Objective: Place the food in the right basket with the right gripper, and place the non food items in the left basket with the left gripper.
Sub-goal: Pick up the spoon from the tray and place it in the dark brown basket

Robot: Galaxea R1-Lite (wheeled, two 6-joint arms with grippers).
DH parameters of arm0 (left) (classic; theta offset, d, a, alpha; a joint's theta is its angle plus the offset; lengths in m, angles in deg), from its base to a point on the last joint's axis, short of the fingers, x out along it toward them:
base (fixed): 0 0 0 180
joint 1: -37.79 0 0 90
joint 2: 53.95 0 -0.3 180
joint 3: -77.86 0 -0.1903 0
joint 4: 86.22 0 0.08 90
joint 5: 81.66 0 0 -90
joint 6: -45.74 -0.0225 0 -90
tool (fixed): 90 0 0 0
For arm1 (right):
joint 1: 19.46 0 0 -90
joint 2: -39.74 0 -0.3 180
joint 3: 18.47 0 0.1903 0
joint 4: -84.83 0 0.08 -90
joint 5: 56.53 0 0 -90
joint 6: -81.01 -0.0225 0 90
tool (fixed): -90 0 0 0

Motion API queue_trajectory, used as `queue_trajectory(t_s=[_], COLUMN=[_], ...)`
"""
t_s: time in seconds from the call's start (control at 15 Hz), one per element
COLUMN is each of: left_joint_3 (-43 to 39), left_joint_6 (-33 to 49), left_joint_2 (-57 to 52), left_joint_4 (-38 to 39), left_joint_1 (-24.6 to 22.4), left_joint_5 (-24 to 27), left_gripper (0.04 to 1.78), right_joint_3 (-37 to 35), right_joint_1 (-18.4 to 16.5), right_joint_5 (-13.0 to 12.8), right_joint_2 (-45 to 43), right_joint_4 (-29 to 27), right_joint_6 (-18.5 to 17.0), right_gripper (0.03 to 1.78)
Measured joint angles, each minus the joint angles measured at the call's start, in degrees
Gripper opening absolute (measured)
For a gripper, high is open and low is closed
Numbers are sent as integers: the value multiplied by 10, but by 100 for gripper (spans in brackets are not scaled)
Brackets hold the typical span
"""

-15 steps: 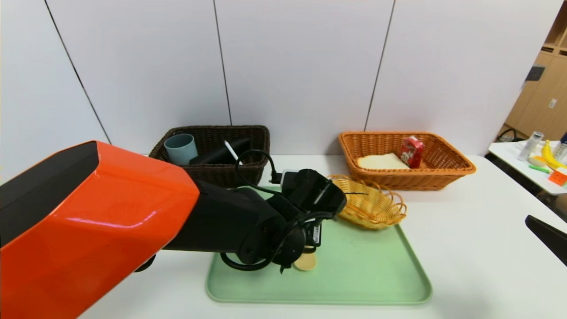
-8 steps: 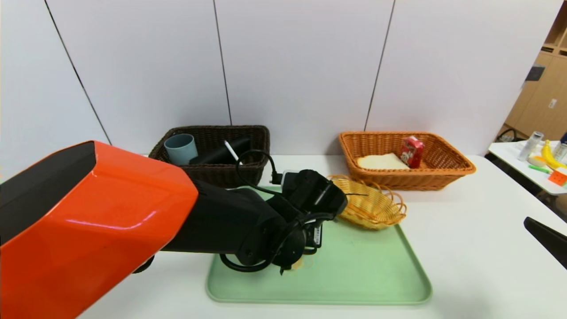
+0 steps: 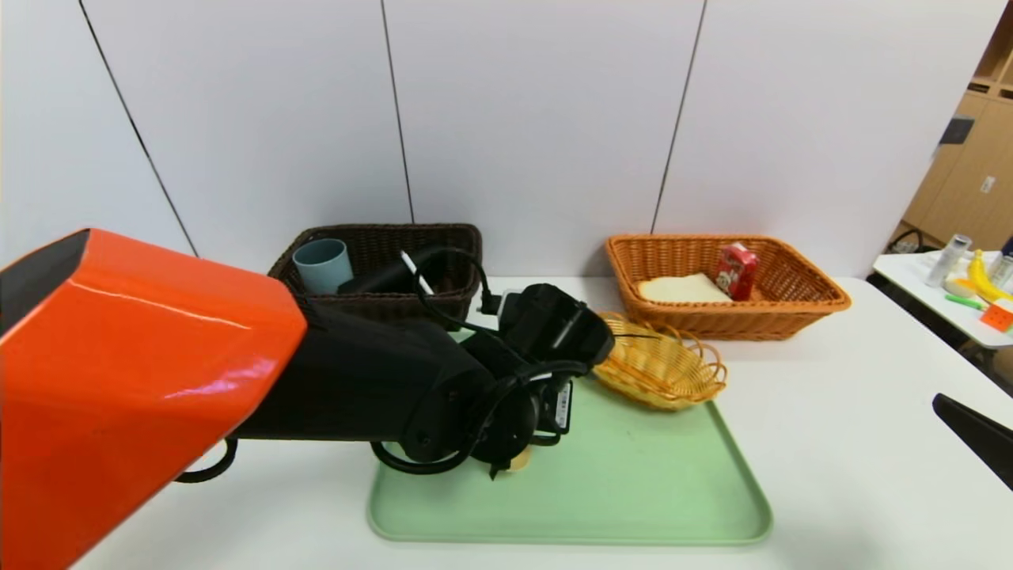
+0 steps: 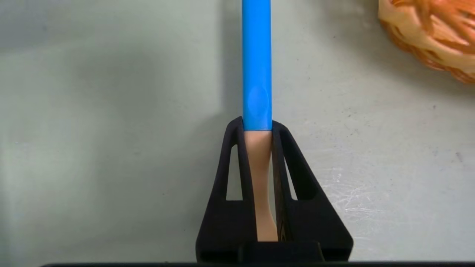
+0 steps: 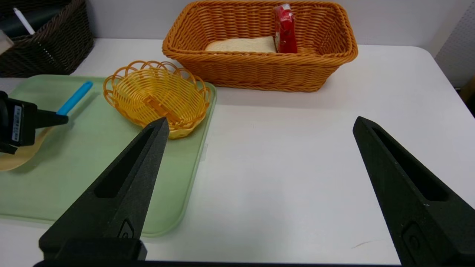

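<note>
The left gripper (image 4: 257, 128) clamps the spoon (image 4: 256, 74) above the green tray (image 3: 673, 491), near its left edge. The right gripper (image 5: 259, 126) hangs wide open, empty, over bare table (image 5: 297, 148) right of the tray.

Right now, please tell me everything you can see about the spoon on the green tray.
The spoon has a straight bright blue handle and a pale yellow neck and bowl, both smooth like plastic. The left gripper is shut on it where blue meets yellow, one finger on each side. It lies along the green tray, its handle end pointing toward the gap between the dark brown and orange baskets, beside the small yellow basket without touching it.
</note>
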Motion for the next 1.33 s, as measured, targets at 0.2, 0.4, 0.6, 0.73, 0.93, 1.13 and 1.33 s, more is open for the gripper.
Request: queue_trajectory(t_s=[0.2, 0.4, 0.6, 0.73, 0.93, 1.13, 1.33], left_joint_3=[9, 33, 60, 66, 64, 56, 50], left_joint_6=[-47, -138, -227, -284, -331, -347, -365], left_joint_2=[-47, -98, -125, -129, -102, -57, -13], left_joint_4=[3, 6, 42, 94, 173, 257, 304], left_joint_1=[-3, -53, -143, -206, -275, -301, -308], left_joint_5=[-4, -5, 1, 20, 57, 63, 64], left_gripper=[20, 20, 20, 20, 20, 20, 20], right_joint_3=[-5, -14, -19, -20, -23, -24, -24], right_joint_1=[0, 0, 1, 1, 2, 1, 0], right_joint_5=[0, 0, 0, 1, 5, 4, 4], right_joint_2=[0, -1, -3, -5, -5, -5, -6], right_joint_4=[1, 1, 1, 1, 1, 1, 1], right_joint_6=[0, 0, 0, 1, 2, 3, 4], right_gripper=[171, 171, 171, 171, 171, 171, 171])
